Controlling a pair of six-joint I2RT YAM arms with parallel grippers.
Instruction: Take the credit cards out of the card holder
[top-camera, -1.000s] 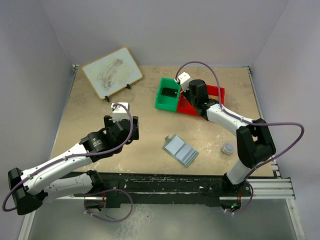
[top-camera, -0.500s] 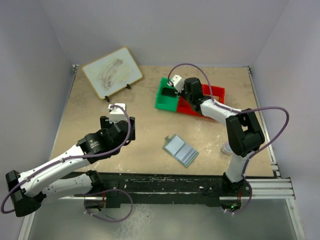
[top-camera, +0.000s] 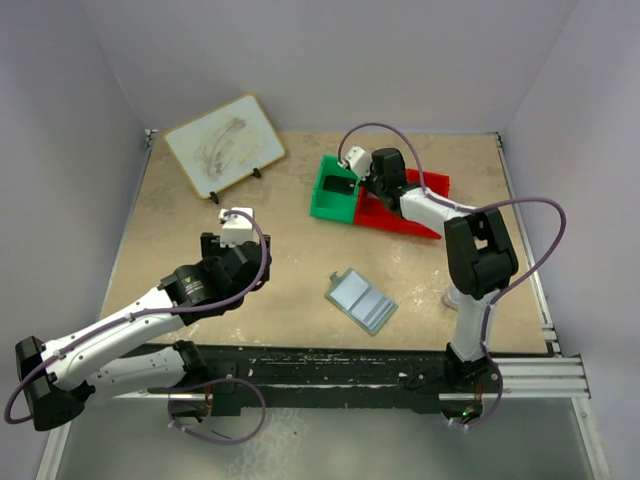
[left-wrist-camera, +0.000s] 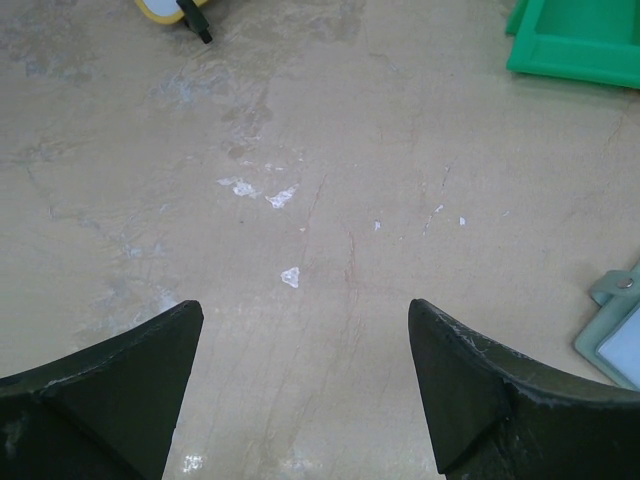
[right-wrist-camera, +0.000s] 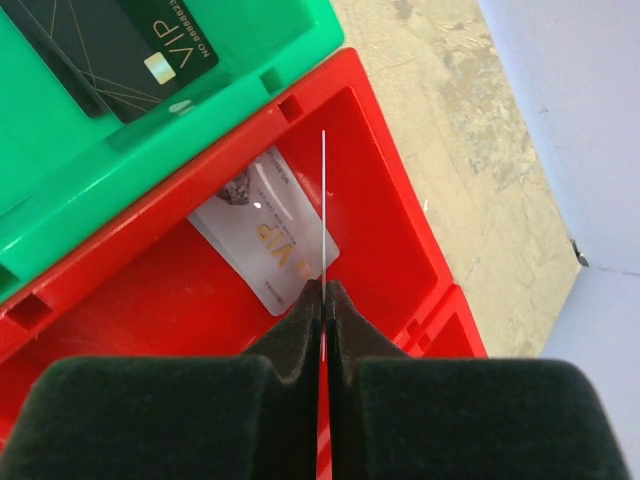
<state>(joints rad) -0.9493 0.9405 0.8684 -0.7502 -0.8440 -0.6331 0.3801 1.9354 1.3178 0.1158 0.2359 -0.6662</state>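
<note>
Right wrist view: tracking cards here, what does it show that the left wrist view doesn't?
Right wrist only: the right hand shut on a thin card edge-on over the red bin, a white card inside it, a black card in the green bin. Left wrist only: the open left hand, a corner of the card holder. Both: the green bin and table.
</note>
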